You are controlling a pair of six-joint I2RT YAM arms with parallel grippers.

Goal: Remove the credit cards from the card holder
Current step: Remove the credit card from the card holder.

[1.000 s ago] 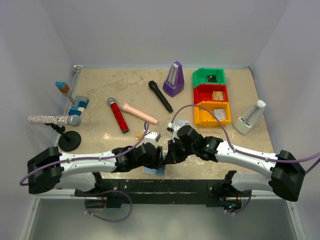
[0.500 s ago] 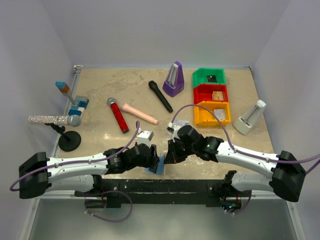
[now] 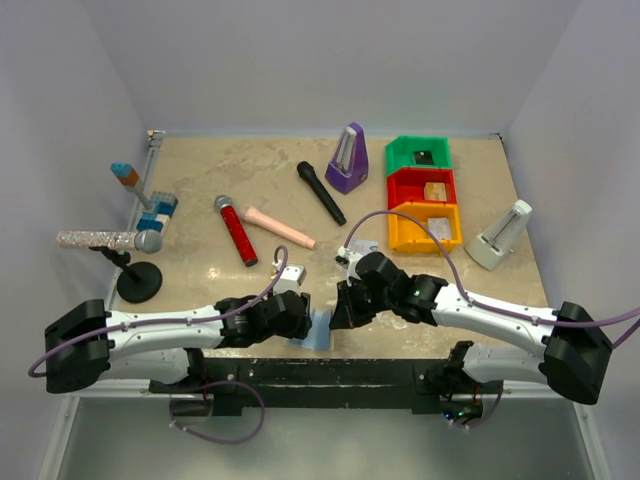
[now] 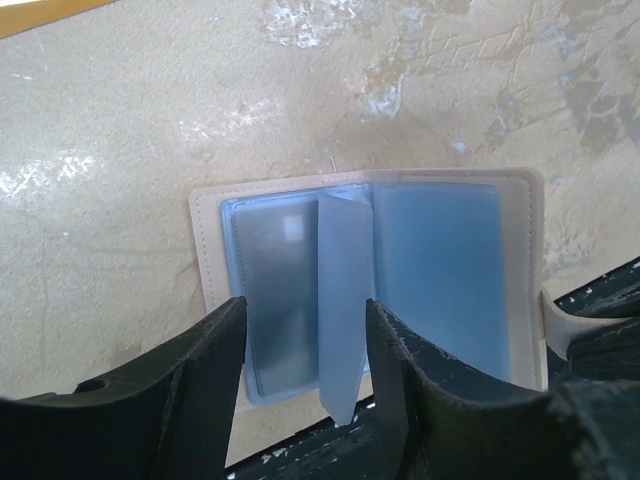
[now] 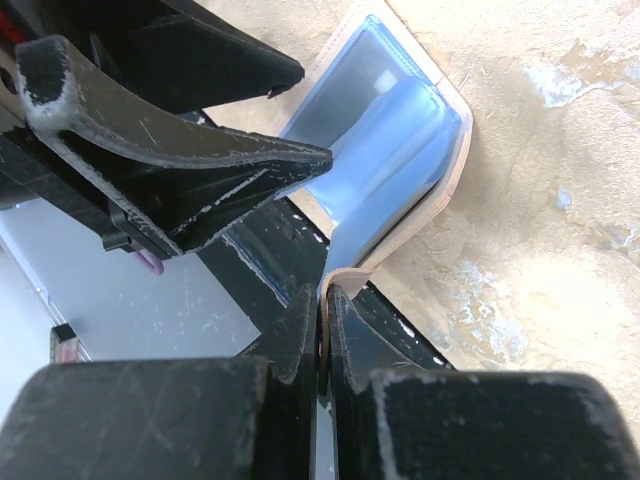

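Observation:
The card holder (image 4: 520,270) lies open at the table's near edge, light blue inside with tan edging; it also shows in the top view (image 3: 316,331). A greyish credit card (image 4: 275,285) shows through its left pocket. A blue middle leaf (image 4: 345,300) stands up between the fingers of my left gripper (image 4: 305,312), which is open and astride it without pinching. My right gripper (image 5: 325,297) is shut on the holder's tan snap tab (image 5: 345,274) at the right edge. A pale card (image 3: 362,244) lies on the table behind the right arm, and an orange-tan card edge (image 4: 40,12) shows farther back.
Behind are a red microphone (image 3: 236,229), a pink handle (image 3: 280,226), a black microphone (image 3: 320,192), a purple metronome (image 3: 347,159), stacked green, red and orange bins (image 3: 424,195), a white stand (image 3: 500,236), a glitter microphone on its stand (image 3: 110,241) and toy bricks (image 3: 150,205).
My left gripper has drawn back a little to the left and turned; the holder now lies flatter and wider open. The right gripper has kept its hold on the tab.

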